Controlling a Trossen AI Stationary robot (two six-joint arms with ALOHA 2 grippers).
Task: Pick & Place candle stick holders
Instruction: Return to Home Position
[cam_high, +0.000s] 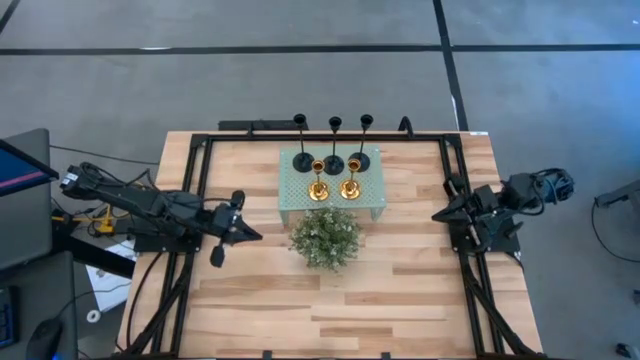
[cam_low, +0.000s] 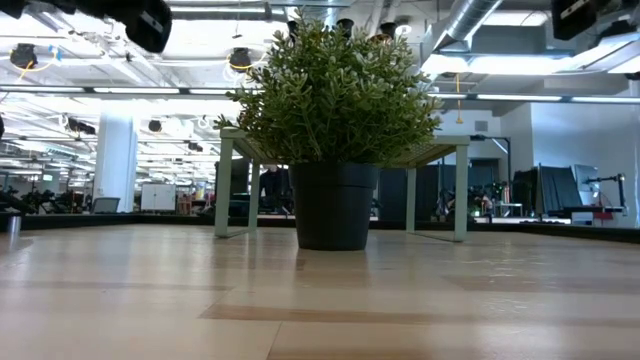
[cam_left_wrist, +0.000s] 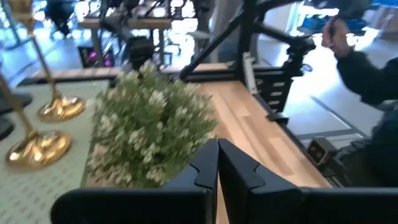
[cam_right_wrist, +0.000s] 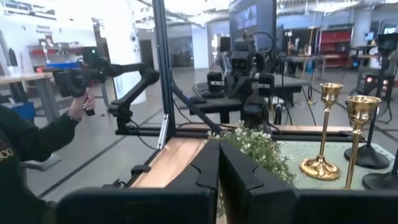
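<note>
The front of the desk is lying bare up to the plant. Just behind it, the pale green shelf is carrying two gold candle holders in front and three black candle holders along its back edge. The left hand and right hand, both pinched closed and gripping nothing, are hovering near the desk's side edges, well apart from the shelf

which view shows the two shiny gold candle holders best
The right wrist view: both shiny gold candle holders stand in side profile, cups and stems clear. The high view shows them from above, on the pale green shelf. The left wrist view catches mostly bases. In the low view none shows.
</note>
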